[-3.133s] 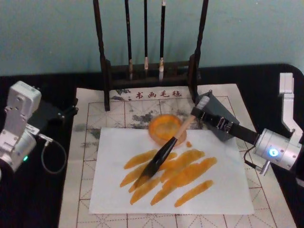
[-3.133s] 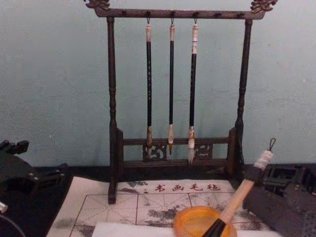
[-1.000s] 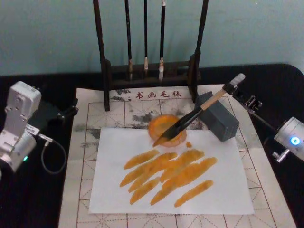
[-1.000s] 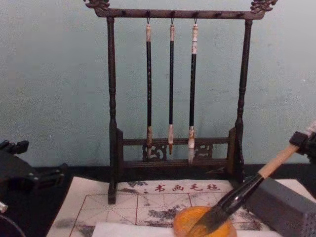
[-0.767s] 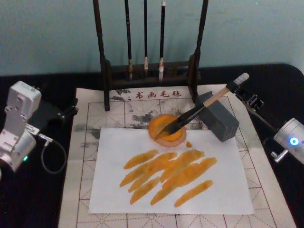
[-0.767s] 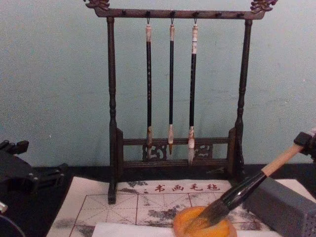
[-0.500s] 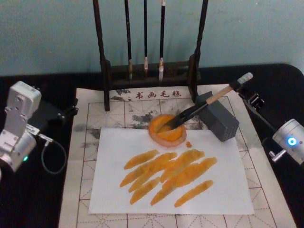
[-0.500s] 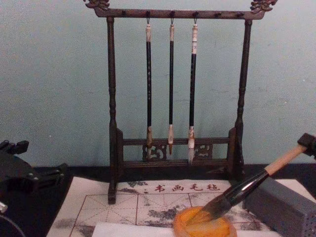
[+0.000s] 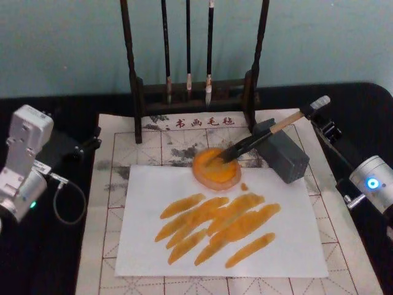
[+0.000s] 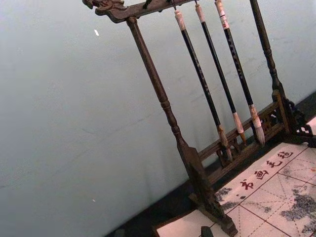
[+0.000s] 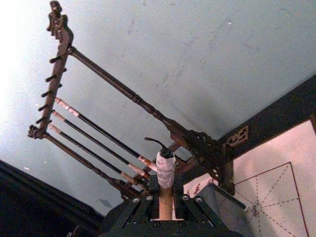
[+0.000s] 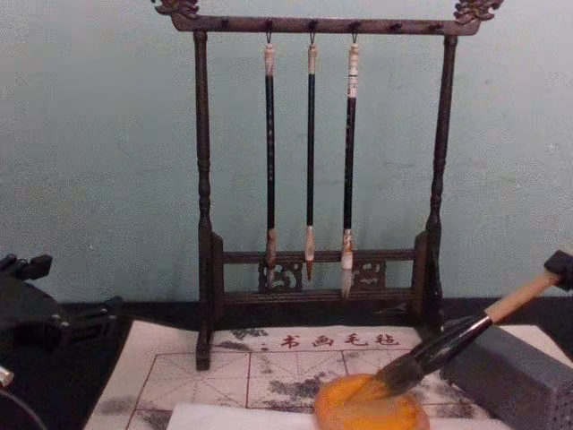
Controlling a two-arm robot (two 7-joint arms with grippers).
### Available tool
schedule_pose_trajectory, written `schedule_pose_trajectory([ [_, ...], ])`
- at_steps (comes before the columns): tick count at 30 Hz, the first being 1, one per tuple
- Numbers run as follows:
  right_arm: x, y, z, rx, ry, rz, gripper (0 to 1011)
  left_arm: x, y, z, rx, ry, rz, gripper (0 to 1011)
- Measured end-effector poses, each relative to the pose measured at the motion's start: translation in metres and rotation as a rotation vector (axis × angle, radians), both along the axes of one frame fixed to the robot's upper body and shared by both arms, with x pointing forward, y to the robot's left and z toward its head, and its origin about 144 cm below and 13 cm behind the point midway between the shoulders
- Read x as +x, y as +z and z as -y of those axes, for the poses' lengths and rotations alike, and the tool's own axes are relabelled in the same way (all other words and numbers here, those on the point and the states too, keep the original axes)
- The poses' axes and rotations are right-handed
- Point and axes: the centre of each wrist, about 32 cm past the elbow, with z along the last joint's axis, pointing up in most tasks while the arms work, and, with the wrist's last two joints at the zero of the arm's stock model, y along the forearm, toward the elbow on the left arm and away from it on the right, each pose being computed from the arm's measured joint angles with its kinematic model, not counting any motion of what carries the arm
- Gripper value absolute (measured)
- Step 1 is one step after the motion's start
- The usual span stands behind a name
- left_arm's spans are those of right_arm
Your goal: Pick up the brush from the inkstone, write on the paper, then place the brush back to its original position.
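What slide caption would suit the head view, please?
Right tool holds the brush, tip in the orange dish at the far edge of the orange-streaked paper; left tool parked at left.

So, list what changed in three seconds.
The right gripper, still clamped on the pale-handled black brush, swung it off the white paper; its tip sits in the orange dish, shaft over the grey block. Orange strokes and the left gripper, parked left, unchanged.
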Motion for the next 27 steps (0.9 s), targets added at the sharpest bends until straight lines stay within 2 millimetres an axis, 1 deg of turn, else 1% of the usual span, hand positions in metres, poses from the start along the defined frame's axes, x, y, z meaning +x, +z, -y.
schedule_pose_trajectory([
  [27,0.0009,-0.0067,-0.0069,0.002,-0.025,-0.03,181,0.0,0.0001,0.0,0.0,0.0,0.0,1001],
])
